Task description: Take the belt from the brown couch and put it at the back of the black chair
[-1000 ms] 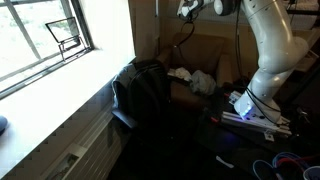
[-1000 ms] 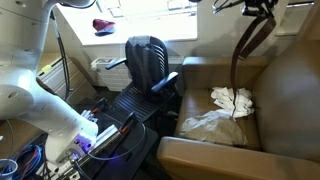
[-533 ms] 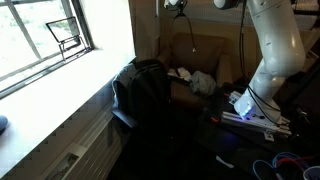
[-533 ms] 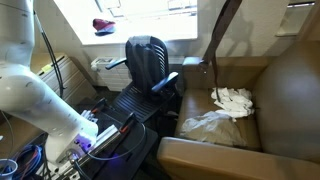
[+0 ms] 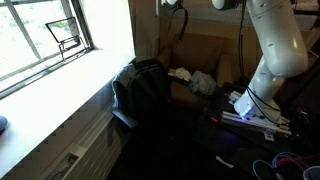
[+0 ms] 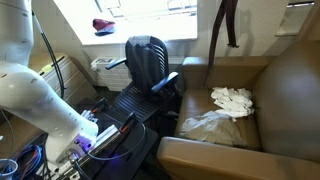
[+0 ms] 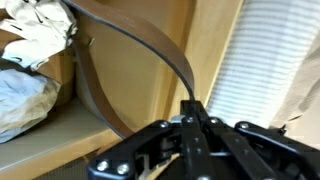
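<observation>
The dark brown belt (image 6: pixel 221 32) hangs in a long loop from the top edge of an exterior view, above the back corner of the brown couch (image 6: pixel 270 110). In the wrist view my gripper (image 7: pixel 192 108) is shut on the belt (image 7: pixel 120 48), which curves away from the fingertips and down toward the couch seat (image 7: pixel 60 135). In an exterior view my gripper (image 5: pixel 172 4) is high up at the top edge, above the couch (image 5: pixel 205 55) and behind the black chair (image 5: pixel 140 95). The chair (image 6: pixel 148 60) stands left of the couch, its back toward the window.
White crumpled cloths (image 6: pixel 232 100) and a pale bag (image 6: pixel 210 122) lie on the couch seat. A window sill (image 5: pixel 60 95) runs beside the chair. A device with cables (image 6: pixel 95 135) sits on a stand by the robot base (image 5: pixel 255 95).
The gripper has carried the belt up and sideways off the couch toward the chair and window. The belt now hangs straighter, clear of the cloths.
</observation>
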You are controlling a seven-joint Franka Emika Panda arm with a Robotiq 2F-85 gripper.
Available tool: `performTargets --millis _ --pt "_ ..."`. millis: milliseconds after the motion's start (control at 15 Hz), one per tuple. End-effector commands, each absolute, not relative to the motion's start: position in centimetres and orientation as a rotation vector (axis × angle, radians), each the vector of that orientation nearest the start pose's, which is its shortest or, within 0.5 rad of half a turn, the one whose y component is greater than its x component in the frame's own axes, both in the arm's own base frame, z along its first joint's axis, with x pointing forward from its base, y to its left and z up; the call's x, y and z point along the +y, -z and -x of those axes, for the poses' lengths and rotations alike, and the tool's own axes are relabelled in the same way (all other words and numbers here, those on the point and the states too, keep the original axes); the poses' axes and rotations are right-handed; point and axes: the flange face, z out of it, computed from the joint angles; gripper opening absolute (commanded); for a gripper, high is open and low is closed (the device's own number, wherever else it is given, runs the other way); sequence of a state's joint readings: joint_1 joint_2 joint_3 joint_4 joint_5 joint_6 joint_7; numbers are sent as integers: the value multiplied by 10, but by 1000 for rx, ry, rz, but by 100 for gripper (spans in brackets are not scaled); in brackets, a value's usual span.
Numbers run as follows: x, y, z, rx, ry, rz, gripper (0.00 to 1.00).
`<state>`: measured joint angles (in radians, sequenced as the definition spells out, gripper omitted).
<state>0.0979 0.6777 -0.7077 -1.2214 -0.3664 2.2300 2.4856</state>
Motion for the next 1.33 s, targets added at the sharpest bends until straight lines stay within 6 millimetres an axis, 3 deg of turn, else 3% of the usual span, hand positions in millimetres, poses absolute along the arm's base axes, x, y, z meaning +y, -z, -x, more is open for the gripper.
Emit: performTargets --millis 0,267,333,467,667,800,1067,1267 --pt "-243 -551 -706 2728 1594 641 1" --pt "-156 -586 -720 2576 1867 714 1" --pt "-182 -575 -719 2615 1772 723 5" --pt "-149 -582 -723 2582 1818 750 5" --pt "-146 -582 -722 2586 1825 749 1" --pt "-141 -558 -727 2634 1804 792 1" --pt "-82 -522 -736 2638 1831 1076 1" --pt "-44 -514 -730 2676 1855 1284 1"
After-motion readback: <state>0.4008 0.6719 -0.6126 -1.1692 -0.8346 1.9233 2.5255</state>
